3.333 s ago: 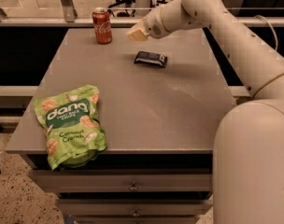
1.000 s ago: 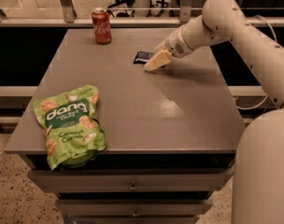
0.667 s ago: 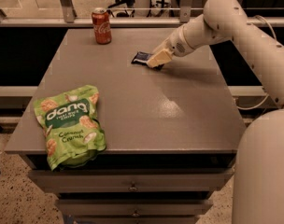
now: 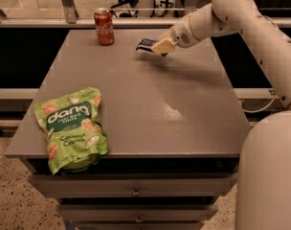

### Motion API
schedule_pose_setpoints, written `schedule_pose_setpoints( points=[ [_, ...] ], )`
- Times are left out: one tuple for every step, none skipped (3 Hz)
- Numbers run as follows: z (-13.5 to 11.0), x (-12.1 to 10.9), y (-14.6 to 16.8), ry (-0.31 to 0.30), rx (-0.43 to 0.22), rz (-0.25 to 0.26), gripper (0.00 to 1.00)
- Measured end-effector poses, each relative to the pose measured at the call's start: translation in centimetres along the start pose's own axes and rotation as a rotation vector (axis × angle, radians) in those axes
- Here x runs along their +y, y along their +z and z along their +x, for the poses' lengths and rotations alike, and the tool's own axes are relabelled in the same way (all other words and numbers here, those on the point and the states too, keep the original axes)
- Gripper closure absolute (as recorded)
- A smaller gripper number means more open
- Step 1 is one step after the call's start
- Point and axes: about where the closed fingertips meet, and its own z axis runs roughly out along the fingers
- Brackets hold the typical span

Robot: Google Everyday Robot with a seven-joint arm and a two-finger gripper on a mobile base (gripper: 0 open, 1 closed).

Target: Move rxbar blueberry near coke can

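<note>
The red coke can (image 4: 104,27) stands upright at the far left of the grey table (image 4: 136,99). My gripper (image 4: 161,47) is at the far middle of the table, right of the can, shut on the dark navy rxbar blueberry (image 4: 146,44). The bar's left end sticks out of the pale fingers (image 4: 163,46) and is lifted a little above the tabletop. The rest of the bar is hidden by the fingers.
A large green chip bag (image 4: 71,127) lies at the front left corner of the table. Drawers sit under the front edge (image 4: 136,191). A rail and chair legs stand behind the table.
My gripper came down onto the bar, closed on it, and has lifted it and carried it toward the back of the table.
</note>
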Motion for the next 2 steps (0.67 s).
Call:
schedule_pose_setpoints(
  points=[
    [-3.6,-0.5,1.7,-0.028,-0.058,-0.001,1.0],
    [-5.6,0.0,4.4,-0.039,-0.084,-0.03,1.0]
  ],
)
